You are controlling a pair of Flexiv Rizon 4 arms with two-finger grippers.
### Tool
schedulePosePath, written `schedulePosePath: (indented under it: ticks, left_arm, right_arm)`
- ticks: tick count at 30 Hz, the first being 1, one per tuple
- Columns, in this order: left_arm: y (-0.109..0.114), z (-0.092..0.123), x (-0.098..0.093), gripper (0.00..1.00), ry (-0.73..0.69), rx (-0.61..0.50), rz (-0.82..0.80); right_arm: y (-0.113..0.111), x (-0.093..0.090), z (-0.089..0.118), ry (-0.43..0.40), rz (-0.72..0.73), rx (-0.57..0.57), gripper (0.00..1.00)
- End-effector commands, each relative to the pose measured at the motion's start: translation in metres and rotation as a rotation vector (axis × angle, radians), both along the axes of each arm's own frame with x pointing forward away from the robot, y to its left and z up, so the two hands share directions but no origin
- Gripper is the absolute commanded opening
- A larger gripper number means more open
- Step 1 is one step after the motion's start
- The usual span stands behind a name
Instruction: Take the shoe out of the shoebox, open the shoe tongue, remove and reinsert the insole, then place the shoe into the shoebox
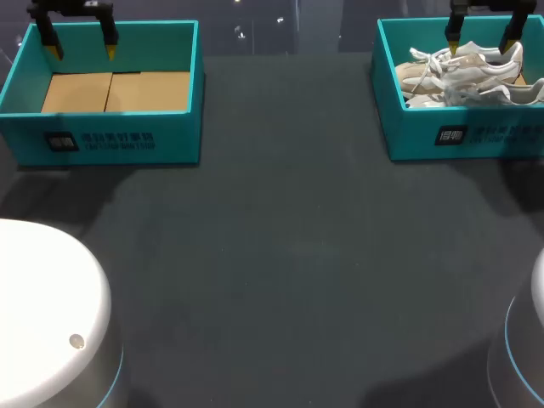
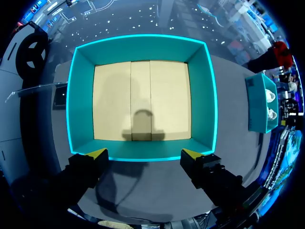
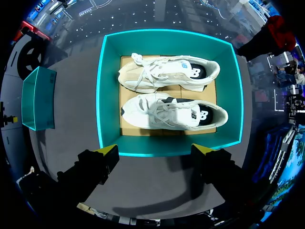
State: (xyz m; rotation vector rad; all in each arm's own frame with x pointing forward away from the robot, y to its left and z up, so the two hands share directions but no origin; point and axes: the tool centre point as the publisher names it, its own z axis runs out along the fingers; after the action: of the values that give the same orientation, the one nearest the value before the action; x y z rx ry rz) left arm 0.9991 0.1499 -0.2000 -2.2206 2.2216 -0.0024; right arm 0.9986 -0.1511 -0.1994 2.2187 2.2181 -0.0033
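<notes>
While judging the first grasp, look to the right shoebox (image 3: 102,95), teal, at the far right of the desk (image 1: 280,255). Holds two pale shoes side by side, neither lifted out yet. Sits just ahead of and below the right tool (image 3: 155,151), which hovers above it, spread wide with nothing in its grasp. Closest to that tool, the nearer shoe (image 3: 174,112); beyond it, by the box's far wall, the farther shoe (image 3: 167,71). Long axes set crosswise, parallel to the tool's own closing line, toes toward the side of the left shoebox (image 3: 35,102), heels away from it. Probably calls for a wrist turn, so as to close across a shoe's width rather than along its length; otherwise risks straddling more than the tool can span. Clearly a job for the right arm: left tool (image 2: 144,153) well apart, over the empty left shoebox, likewise spread wide and holding nothing. Task judged to be at its very start, with lifting one shoe out as the step in hand.
</notes>
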Motion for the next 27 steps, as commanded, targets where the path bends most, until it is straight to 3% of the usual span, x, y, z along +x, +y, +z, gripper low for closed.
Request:
schedulePosePath:
  ticks: [1, 14, 27]
  left_arm:
    - [0.0, 0.0, 0.0, 1.0, 0.001, 0.0, 0.0]
    - [0.0, 0.0, 0.0, 1.0, 0.001, 0.0, 0.0]
    - [0.0, 0.0, 0.0, 1.0, 0.001, 0.0, 0.0]
  right_arm:
    - [0.0, 0.0, 0.0, 0.0, 0.0, 0.0, 1.0]
    - [-0.005, 0.0, -0.002, -0.005, 0.016, -0.006, 1.0]
    - [-0.06, -0.01, -0.014, -0.004, -0.011, -0.033, 1.0]
